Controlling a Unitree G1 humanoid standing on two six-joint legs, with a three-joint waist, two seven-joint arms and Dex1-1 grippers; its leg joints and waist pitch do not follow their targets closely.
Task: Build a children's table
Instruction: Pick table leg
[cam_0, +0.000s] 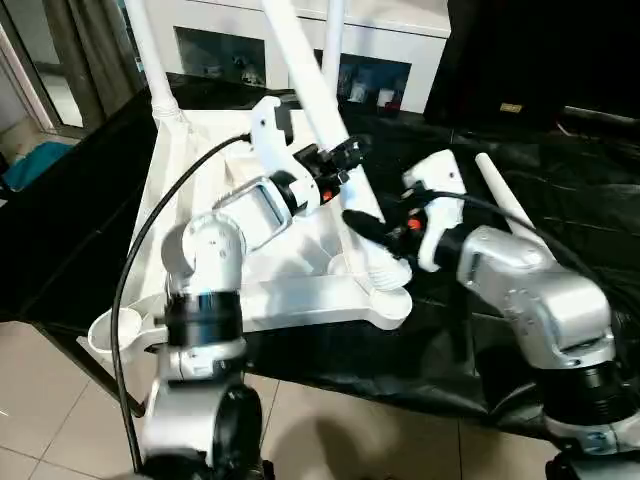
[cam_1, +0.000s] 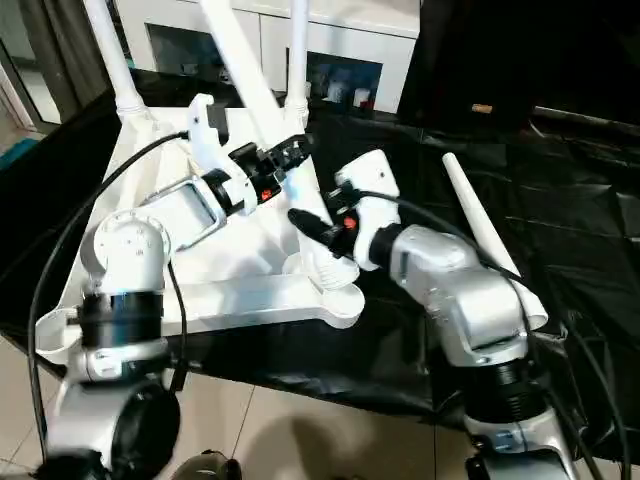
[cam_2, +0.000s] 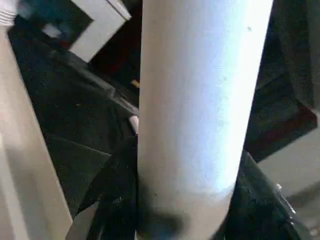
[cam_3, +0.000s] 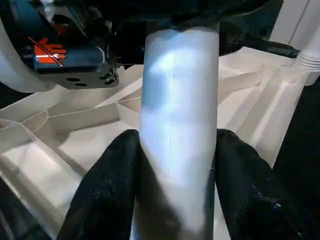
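The children's table top (cam_0: 290, 295) lies upside down on a black-covered surface, ribbed underside up. Two legs stand upright in its far corners, one at the left (cam_0: 150, 55) and one at the right (cam_0: 333, 30). A third leg (cam_0: 300, 60) leans up and to the left from the near right corner socket (cam_0: 388, 280). My left gripper (cam_0: 337, 165) is shut on this leg partway up, and the leg (cam_2: 200, 100) runs between its black fingers (cam_2: 115, 200). Lower down, near the socket, my right gripper (cam_0: 372, 232) is shut on the same leg (cam_3: 180, 90). A fourth leg (cam_0: 505, 200) lies loose on the right.
The near left corner socket (cam_0: 115, 335) is open and overhangs the surface's edge. A white cabinet with glass doors (cam_0: 400, 60) stands behind the black cover (cam_0: 570, 170), with a dark panel (cam_0: 540, 50) at the back right. Tiled floor (cam_0: 40, 400) lies below.
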